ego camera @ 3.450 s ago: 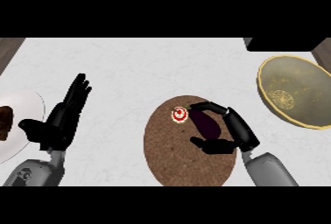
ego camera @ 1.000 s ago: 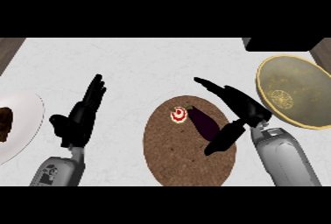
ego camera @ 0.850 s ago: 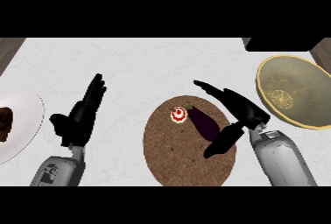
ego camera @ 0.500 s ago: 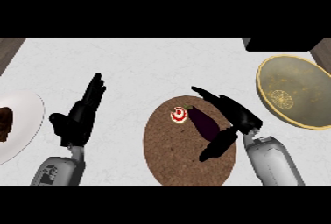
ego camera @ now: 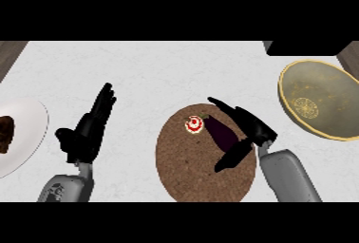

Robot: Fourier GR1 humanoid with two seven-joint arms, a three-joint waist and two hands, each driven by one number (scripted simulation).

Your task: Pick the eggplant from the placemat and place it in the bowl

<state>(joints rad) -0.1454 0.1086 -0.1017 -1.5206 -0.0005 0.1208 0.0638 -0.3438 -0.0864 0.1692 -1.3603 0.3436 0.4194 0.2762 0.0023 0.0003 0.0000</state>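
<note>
One round brown placemat [ego camera: 203,171] lies at lower centre of the frame on the pale counter [ego camera: 154,71]. On its upper part rests one dark purple eggplant [ego camera: 220,135], lying diagonally from upper left to lower right. Just beside the eggplant's upper left end sits one small round object with red and white rings [ego camera: 193,124], also on the placemat.

One yellowish bowl [ego camera: 317,105] stands at the right of the frame, well apart from the placemat; a pale pattern shows on its inner floor. One white plate [ego camera: 28,137] is cut off by the left edge of the frame and carries one dark brown piece of food [ego camera: 5,134].

Two hands are in view, each on a grey forearm entering from the lower edge. The right hand [ego camera: 247,127] sits over the right side of the placemat, just beside the eggplant, with straight fingers pointing to the upper left along the eggplant's right side and the thumb reaching toward the lower left below it; the hand is spread and not closed around the eggplant. Whether it touches the eggplant cannot be told. The left hand [ego camera: 88,130] rests in the left part of the frame, between plate and placemat, fingers straight and pointing up, holding nothing.

One dark block [ego camera: 303,47] fills the upper right corner.
</note>
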